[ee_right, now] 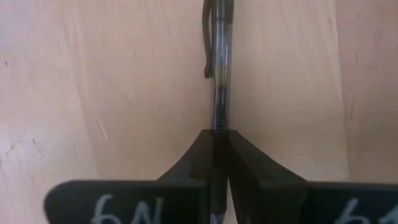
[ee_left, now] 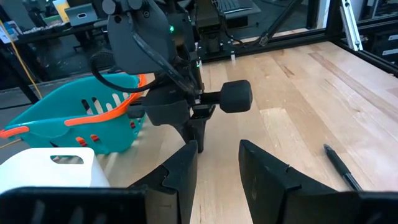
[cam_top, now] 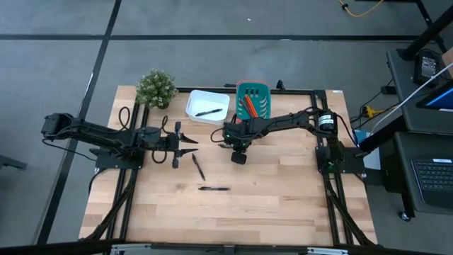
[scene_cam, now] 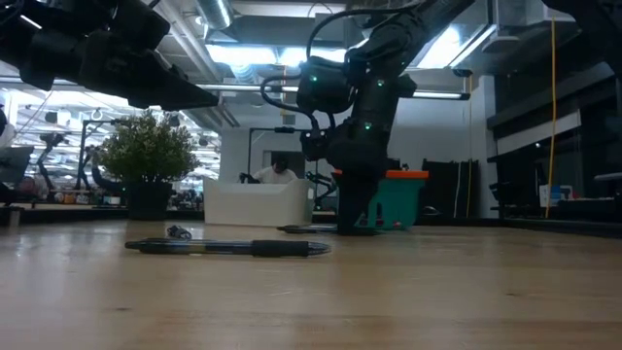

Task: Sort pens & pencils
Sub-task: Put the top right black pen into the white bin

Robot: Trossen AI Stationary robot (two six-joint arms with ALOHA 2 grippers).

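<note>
Leftmost, the left gripper point(cam_top: 190, 140) hovers over the wooden tabletop point(cam_top: 283, 205) with its two fingers point(ee_left: 180, 177) spread apart and nothing between them. Behind it stands a small potted plant point(cam_top: 156, 88). Just beside that gripper, toward the middle, a black pen point(cam_top: 197, 167) lies slanted on the wood, and a second pen point(cam_top: 214, 189) lies flat nearer the front edge. At the back, a white bin point(cam_top: 207, 106) holds one more pen point(cam_top: 208, 112). Next to it, a teal basket point(cam_top: 253, 100) holds the orange-red pencils point(cam_top: 249, 106). In front of the basket, the right gripper point(cam_top: 238, 150) points down at the tabletop, its fingers point(ee_right: 249, 163) clenched on a pen point(ee_right: 221, 74) that lies against the wood, the barrel and clip sticking out past the fingertips.
</note>
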